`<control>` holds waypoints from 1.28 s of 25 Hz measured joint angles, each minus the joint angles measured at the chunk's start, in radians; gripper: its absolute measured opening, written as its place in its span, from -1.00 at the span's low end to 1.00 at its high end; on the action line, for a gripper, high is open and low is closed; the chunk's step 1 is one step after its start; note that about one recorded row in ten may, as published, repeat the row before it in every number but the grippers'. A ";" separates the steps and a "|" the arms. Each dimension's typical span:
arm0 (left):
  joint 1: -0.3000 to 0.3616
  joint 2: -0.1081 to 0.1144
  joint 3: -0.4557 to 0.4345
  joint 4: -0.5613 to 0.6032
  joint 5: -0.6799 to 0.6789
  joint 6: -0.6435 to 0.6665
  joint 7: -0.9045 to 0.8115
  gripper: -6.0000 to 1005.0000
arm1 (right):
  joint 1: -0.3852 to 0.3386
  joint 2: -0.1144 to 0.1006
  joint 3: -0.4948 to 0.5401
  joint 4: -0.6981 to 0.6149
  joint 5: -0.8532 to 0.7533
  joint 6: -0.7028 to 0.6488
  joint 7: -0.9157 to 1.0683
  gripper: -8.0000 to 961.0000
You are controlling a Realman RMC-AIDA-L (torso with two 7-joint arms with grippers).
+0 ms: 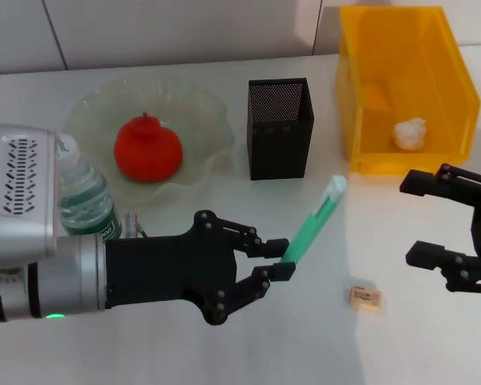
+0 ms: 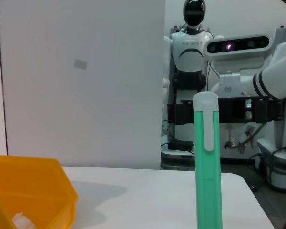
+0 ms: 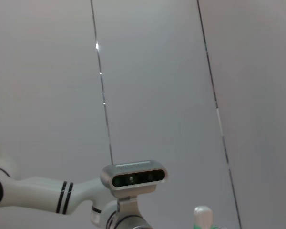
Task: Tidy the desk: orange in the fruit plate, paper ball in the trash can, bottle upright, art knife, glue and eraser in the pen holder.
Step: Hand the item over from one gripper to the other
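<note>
A: Going left to right, what sits on the table (image 1: 224,353)?

B: A bottle (image 1: 84,200) stands upright at nine o'clock, partly behind the left arm. At its one o'clock a glass plate (image 1: 204,120) holds the orange (image 1: 147,149).

A: And the left gripper (image 1: 280,258)?

B: It is near the middle of the head view, fingers clamped on the lower end of a green knife (image 1: 314,223). The knife slants toward one o'clock, its white tip near the black mesh pen holder (image 1: 280,128), which stands at twelve.

A: Further right?

B: The yellow bin (image 1: 405,84) at two o'clock has the paper ball (image 1: 410,133) inside. The small eraser (image 1: 365,297) lies at five o'clock, clear of everything.

A: The right gripper (image 1: 421,218)?

B: At three o'clock, just below the bin, jaws spread wide and holding nothing.
</note>
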 joint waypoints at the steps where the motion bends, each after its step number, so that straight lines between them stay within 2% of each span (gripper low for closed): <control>1: -0.003 0.000 0.000 0.000 0.006 0.002 -0.001 -0.63 | 0.012 0.000 -0.017 0.002 -0.001 0.005 0.002 0.59; 14: -0.035 -0.001 0.013 -0.006 0.051 0.023 -0.002 -0.62 | 0.082 0.009 -0.129 0.036 -0.003 0.079 0.012 0.59; 29: -0.040 0.000 0.013 -0.001 0.055 0.042 -0.017 -0.62 | 0.109 0.012 -0.167 0.047 -0.008 0.093 0.052 0.59; 32: -0.041 0.000 0.013 -0.002 0.055 0.046 -0.017 -0.63 | 0.110 0.012 -0.167 0.047 -0.008 0.094 0.053 0.34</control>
